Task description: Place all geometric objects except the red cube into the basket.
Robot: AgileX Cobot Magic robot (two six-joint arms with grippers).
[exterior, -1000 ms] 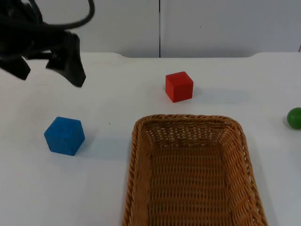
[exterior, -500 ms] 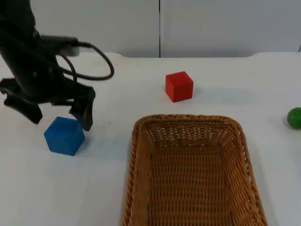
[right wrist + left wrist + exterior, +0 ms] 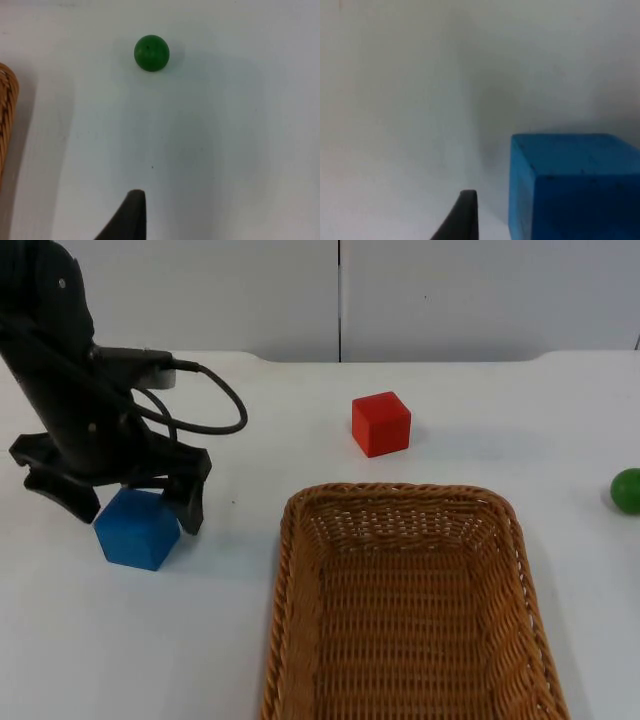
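top view overlooks table; left wrist close above blue cube (image 3: 572, 185), shared.

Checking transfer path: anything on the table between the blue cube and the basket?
Nothing: top view shows bare white table between blue cube and basket. Left gripper straddles the cube, open.

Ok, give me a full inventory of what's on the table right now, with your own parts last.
Blue cube: one, blue, on the table left of the basket.
Red cube: one, red, behind the basket.
Green ball: one, green, at the table's right edge.
Basket: one, brown wicker, front centre, nothing in it.
Table: one, white.
Left tool: black, open, fingers astride the blue cube.
Right tool: black fingertip above the table, short of the green ball; this arm waits.
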